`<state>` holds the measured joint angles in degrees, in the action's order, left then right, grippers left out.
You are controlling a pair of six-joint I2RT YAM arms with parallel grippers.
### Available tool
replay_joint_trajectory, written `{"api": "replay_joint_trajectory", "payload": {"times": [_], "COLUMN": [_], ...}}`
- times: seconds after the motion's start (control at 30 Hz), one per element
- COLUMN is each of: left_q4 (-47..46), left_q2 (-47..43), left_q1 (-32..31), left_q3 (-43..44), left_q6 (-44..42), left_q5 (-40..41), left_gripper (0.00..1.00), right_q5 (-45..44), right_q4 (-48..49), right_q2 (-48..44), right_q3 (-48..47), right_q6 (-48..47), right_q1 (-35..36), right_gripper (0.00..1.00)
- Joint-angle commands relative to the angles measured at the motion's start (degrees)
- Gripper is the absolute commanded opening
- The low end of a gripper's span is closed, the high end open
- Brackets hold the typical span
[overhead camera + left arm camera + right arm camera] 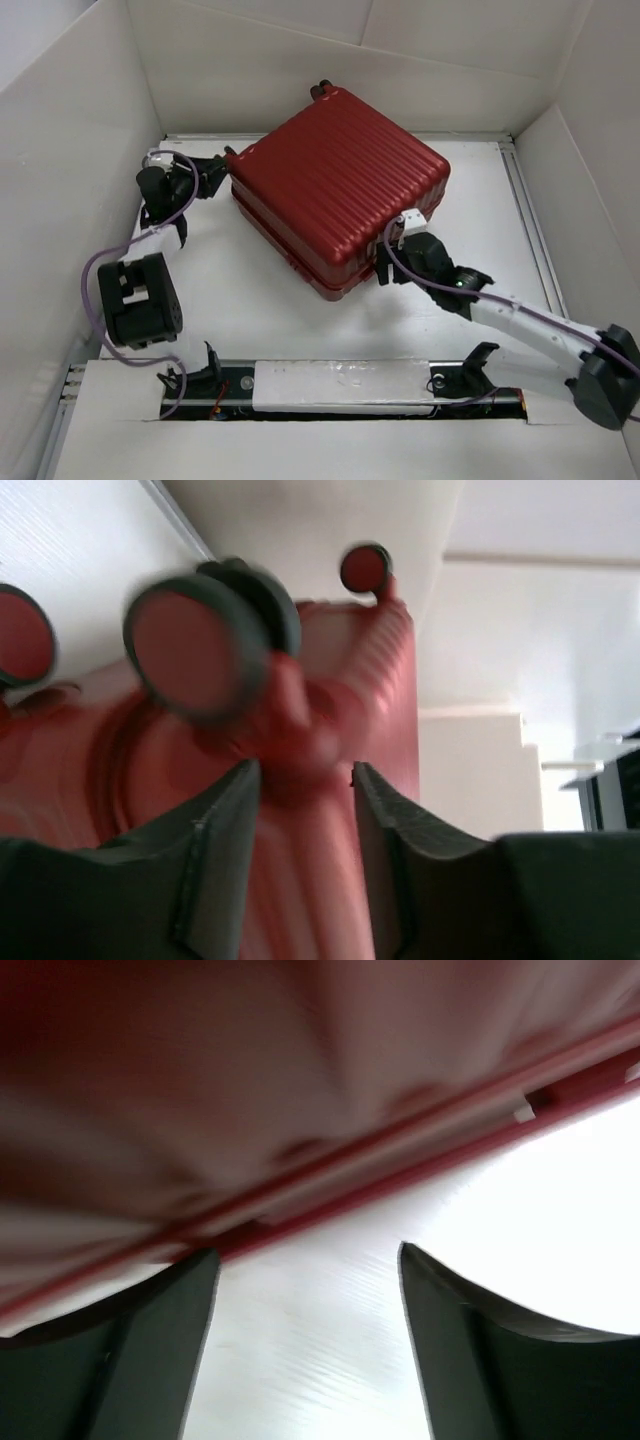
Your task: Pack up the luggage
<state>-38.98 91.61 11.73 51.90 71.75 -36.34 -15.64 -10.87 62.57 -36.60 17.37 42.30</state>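
Observation:
The dark-red ribbed luggage (335, 195) lies closed and flat in the middle of the table, turned at an angle, wheels at its far and left corners. My left gripper (222, 172) is at the left corner, jaws open, close to a wheel (205, 645); the red shell (310, 860) fills the gap between them in the left wrist view. My right gripper (388, 258) is open and empty at the near right side, just below the seam (330, 1185) between the two shells, with white table between its jaws.
White walls (70, 180) enclose the table on the left, back and right. A metal rail (530, 220) runs along the right side. The arm bases sit on a dark strip (340, 385) at the near edge.

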Motion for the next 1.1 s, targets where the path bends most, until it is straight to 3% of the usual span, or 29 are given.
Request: {"api": "replay_joint_trajectory", "payload": {"times": [0.0, 0.1, 0.17, 0.2, 0.33, 0.43, 0.47, 0.57, 0.6, 0.67, 0.73, 1.03, 1.07], "left_q4": [2.58, 4.7, 5.49, 6.28, 8.48, 20.84, 23.4, 24.67, 22.05, 14.66, 10.7, -4.07, -5.13], "left_q2": [-10.29, -15.4, -17.6, -19.44, -23.4, -22.89, -21.49, -17.19, -16.04, -13.49, -9.36, 1.01, 1.81], "left_q1": [-1.63, -1.0, -0.21, 0.48, 1.72, 1.72, 1.72, 3.38, 3.39, 4.36, 4.89, 4.89, 4.89], "left_q3": [-2.06, -5.66, -8.74, -9.44, -11.91, -7.71, -6.04, -2.94, -4.16, -4.7, -4.62, -2.68, -2.07], "left_q6": [-4.5, -5.91, -6.96, -7.49, -9.6, -16.44, -18.29, -18.85, -16.92, -10.77, -8.3, -0.74, 0.58], "left_q5": [-10.33, -9.63, -8.75, -8.75, -8.75, -3.32, -1.74, -1.71, -3.2, -7.24, -8.74, -12.62, -13.14], "left_gripper": [0.0, 0.0, 0.0, 0.0, 0.0, 0.0, 0.09, 0.52, 0.73, 0.84, 0.88, 0.92, 0.96], "right_q5": [-0.53, 2.71, 3.25, 5.51, 11.14, 11.16, 11.16, 11.16, 11.16, 11.16, 11.16, 7.73, 7.73], "right_q4": [4.91, 5.85, 4.55, 4.55, 4.55, 5.25, 6.64, 8.76, 10.24, 11.74, 15.25, 31.77, 35.19], "right_q2": [-11.71, -18.69, -23.27, -24.76, -23.82, -21.0, -20.3, -18.62, -17.14, -15.9, -13.97, -9.13, -8.0], "right_q3": [-1.91, 6.17, 8.55, 10.04, 10.58, 10.58, 10.58, 11.63, 11.64, 12.16, 12.69, 15.41, 15.94], "right_q6": [1.78, 5.31, 6.54, 6.54, 5.84, 5.31, 5.31, 5.31, 5.31, 4.09, 2.69, 0.39, 0.39], "right_q1": [2.78, 5.41, 6.47, 7.35, 9.98, 13.32, 13.94, 15.62, 16.14, 16.67, 17.28, 19.22, 19.74], "right_gripper": [0.76, 0.69, 0.45, 0.26, 0.17, 0.49, 0.71, 0.84, 0.88, 0.89, 0.89, 0.79, 0.79]}}
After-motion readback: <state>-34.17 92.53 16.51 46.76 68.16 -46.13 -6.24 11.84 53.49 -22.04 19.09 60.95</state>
